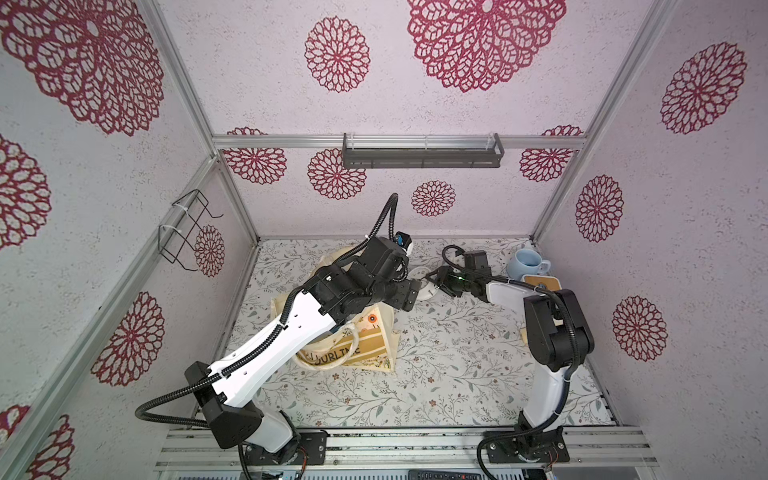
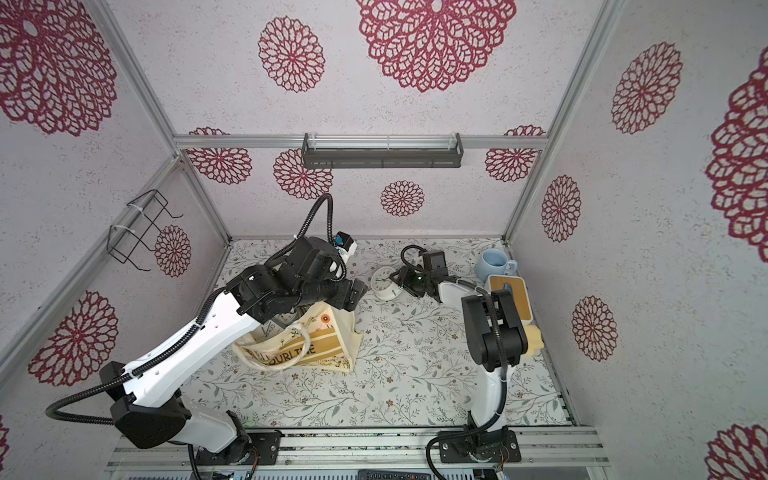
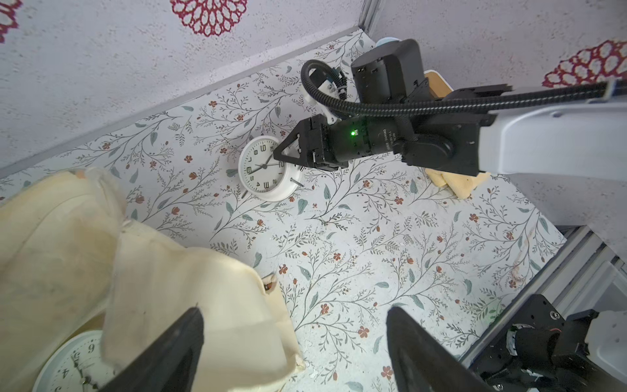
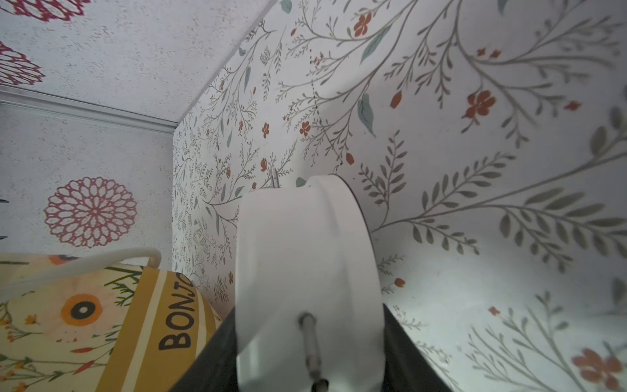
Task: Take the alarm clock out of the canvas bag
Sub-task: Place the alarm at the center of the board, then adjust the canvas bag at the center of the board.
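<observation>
- Alarm clock [image 2: 384, 283], white, is out of the canvas bag [image 2: 328, 349] and near the table's [image 2: 415, 386] far edge in both top views, your right gripper [image 2: 398, 279] clamped on its rim, seemingly to carry it clear.
- Left wrist: your left gripper [image 3: 295, 312] gapes empty over the bag's lip; a second clock face [image 3: 64, 366] shows inside.
- Right wrist: whether the clock touches the sprig-printed top, you cannot tell; rosette-papered walls [image 4: 118, 51] close in.

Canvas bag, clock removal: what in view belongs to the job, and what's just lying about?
Job:
- alarm clock, outside the bag, gripped by the right end effector
- canvas bag

Lying about:
- second clock inside the bag
- blue mug
- wood-topped box
- yellow cloth
- grey wall shelf
</observation>
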